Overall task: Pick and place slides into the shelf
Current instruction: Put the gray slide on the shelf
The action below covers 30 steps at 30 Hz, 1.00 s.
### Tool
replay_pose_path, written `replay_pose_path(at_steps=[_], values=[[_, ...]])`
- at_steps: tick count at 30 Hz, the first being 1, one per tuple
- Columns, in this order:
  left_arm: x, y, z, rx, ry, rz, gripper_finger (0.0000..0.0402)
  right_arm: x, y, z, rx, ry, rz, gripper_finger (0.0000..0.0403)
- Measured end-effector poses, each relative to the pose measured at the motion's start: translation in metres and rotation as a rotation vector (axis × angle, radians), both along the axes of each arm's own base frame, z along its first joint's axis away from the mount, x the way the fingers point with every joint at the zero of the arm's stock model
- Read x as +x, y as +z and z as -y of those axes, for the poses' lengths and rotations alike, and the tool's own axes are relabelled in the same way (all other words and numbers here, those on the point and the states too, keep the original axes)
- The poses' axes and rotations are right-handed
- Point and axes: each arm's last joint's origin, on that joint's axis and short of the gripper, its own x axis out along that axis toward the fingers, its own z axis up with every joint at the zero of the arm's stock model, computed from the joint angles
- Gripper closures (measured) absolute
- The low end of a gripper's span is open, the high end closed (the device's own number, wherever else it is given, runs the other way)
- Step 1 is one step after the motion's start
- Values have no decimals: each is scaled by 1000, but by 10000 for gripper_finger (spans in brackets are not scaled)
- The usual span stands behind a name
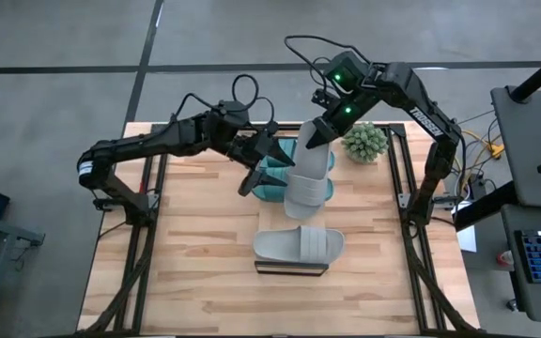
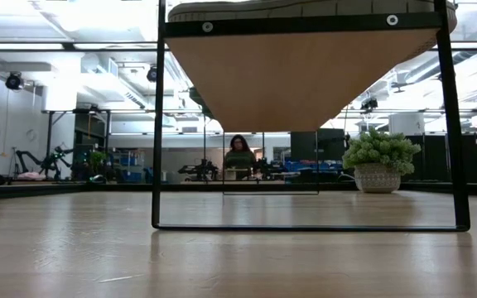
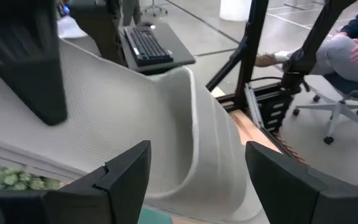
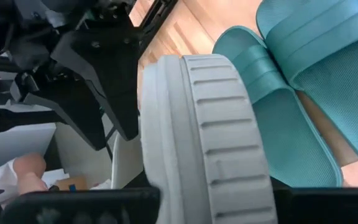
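Midway: one grey slide [image 1: 299, 246] already on the shelf [image 1: 291, 268], two teal slides [image 1: 272, 176] on it too, behind. Second grey slide [image 1: 308, 178] pinched by right gripper [image 1: 310, 139], raised over the teals; left gripper [image 1: 252, 180] beside it, fingers spread, empty. Next, likely: carry to the shelf, set beside the first.

Both dark arms reach toward the middle from opposite sides, the right pincer [image 1: 310, 139] clamped shut with its wrist angled down, the left pincer [image 1: 255, 175] spread apart just beside it.
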Motion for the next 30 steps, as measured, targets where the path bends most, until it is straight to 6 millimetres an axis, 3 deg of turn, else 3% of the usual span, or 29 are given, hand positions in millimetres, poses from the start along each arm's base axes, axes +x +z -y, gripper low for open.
replay_pose_path(at_steps=[11, 30], values=[[6, -6, 14, -30, -102, -22, 155, 0, 0, 0, -6, 7, 4, 359], [23, -19, 11, -34, -102, -47, 155, 1, -1, 1, -15, 3, 5, 359]])
